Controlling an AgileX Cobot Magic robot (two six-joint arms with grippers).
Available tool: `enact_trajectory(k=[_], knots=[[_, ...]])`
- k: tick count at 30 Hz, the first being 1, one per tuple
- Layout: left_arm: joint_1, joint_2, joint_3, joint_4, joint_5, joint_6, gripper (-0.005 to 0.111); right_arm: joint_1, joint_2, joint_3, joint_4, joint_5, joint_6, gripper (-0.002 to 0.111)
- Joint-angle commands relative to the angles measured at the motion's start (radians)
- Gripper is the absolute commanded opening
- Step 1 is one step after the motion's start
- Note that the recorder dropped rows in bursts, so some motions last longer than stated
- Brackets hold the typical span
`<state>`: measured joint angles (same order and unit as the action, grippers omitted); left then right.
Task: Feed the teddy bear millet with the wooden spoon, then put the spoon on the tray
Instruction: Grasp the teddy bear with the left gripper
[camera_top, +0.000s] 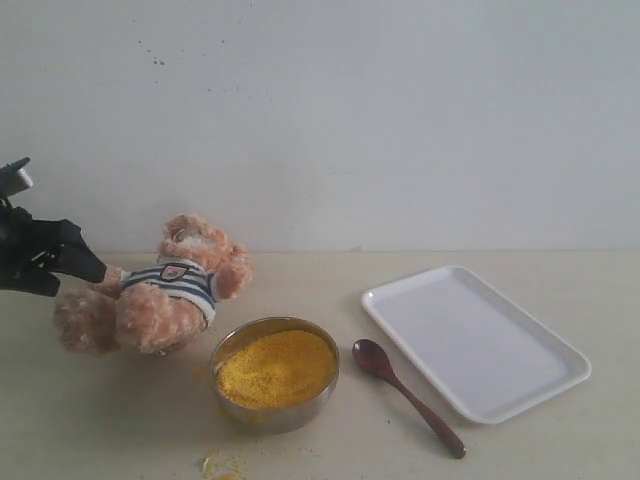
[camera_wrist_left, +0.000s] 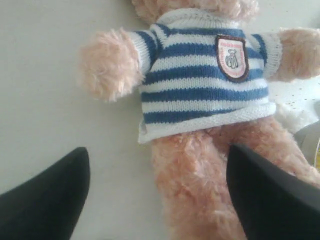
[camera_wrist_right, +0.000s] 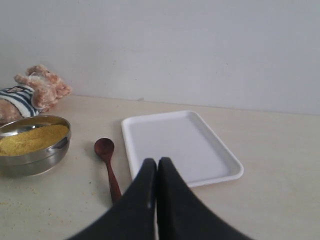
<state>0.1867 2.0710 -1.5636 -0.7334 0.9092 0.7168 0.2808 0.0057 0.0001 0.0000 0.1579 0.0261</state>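
Pale surface (camera_top: 100, 425) holds the bear (camera_top: 165, 290), lying flat beside the bowl (camera_top: 280, 412) of millet (camera_top: 275, 368). The spoon (camera_top: 405, 395) lies between bowl and tray (camera_top: 470, 340). Left gripper (camera_wrist_left: 157, 195) is spread over the bear's legs; right gripper (camera_wrist_right: 156, 170) is pressed together. Soft fur may slip, so the bear could flop.

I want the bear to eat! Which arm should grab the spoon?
Right. The wooden spoon lies just ahead of the empty right gripper, beside the tray; the left gripper is open far off at the teddy bear.
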Motion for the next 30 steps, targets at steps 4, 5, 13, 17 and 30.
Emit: enact_trajectory(k=[4,5,13,17,30], knots=[[0.001,0.042,0.057,-0.216,-0.079,0.159,0.071,-0.003,-0.006,0.0,0.0,-0.003,-0.004,0.0],[0.001,0.058,0.057,-0.228,-0.079,0.164,0.072,-0.003,-0.006,0.0,0.0,-0.003,-0.004,0.0],[0.001,0.182,0.057,-0.396,-0.083,0.284,0.084,-0.003,-0.006,0.0,0.0,-0.003,-0.004,0.0],[0.001,0.208,0.057,-0.514,-0.083,0.374,0.085,-0.003,-0.006,0.0,0.0,-0.003,-0.004,0.0],[-0.045,0.24,0.057,-0.715,-0.137,0.479,0.079,-0.003,-0.006,0.0,0.0,-0.003,-0.004,0.0]])
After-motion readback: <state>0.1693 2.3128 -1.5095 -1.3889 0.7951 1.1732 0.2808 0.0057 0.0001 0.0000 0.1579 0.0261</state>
